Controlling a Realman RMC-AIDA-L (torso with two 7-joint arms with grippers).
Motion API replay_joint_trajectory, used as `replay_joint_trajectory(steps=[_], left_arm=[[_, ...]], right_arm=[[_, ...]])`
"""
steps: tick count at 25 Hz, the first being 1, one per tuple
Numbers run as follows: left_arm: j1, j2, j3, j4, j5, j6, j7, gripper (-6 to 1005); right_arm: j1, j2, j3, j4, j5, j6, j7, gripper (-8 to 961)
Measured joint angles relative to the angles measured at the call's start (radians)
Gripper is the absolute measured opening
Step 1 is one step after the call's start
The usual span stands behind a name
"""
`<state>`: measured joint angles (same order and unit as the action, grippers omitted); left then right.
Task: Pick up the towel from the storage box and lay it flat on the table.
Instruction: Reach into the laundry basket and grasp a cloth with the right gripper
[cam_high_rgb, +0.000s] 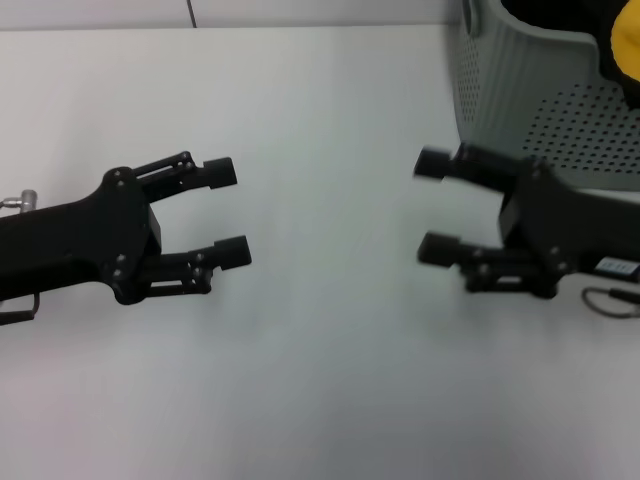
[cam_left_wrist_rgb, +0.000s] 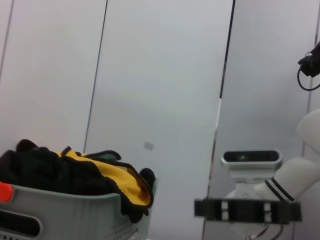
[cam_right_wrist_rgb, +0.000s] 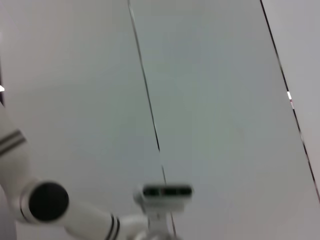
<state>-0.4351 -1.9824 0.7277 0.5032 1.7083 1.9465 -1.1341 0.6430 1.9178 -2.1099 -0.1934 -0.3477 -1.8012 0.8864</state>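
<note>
yellow towel (cam_left_wrist_rgb: 117, 176) with a black border lies bunched in the grey-green storage box (cam_high_rgb: 540, 115), its folds spilling over the rim beside dark cloth (cam_left_wrist_rgb: 45, 170). the box stands at the far right corner of the white table (cam_high_rgb: 320, 380). right gripper (cam_high_rgb: 434, 206) hovers just before the box wall, fingers spread and empty. left gripper (cam_high_rgb: 228, 214) hovers near the table's left edge, fingers likewise apart.

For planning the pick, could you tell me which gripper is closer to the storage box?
The right gripper: its upper finger nearly meets the storage box wall, while the left gripper sits across the table.
</note>
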Motion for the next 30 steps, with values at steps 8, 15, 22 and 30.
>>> replay_joint_trajectory(steps=[8,15,22,30], left_arm=[[0.004,-0.003,-0.041,0.000,-0.006,-0.001,0.007,854],[0.020,-0.009,-0.042,0.000,-0.020,-0.006,0.036,855],[0.028,-0.027,-0.042,-0.008,-0.020,-0.034,0.078,855],[0.035,-0.038,-0.042,-0.012,-0.014,-0.064,0.110,854]], right_arm=[[-0.005,-0.100,0.290,-0.179,-0.012,-0.097,-0.012,844],[-0.085,-0.180,0.686,-0.775,-0.479,0.355,0.417,810],[-0.029,-0.051,1.121,-1.493,-1.425,0.463,1.230,648],[0.136,-0.005,1.154,-1.790,-2.138,0.122,1.720,635]])
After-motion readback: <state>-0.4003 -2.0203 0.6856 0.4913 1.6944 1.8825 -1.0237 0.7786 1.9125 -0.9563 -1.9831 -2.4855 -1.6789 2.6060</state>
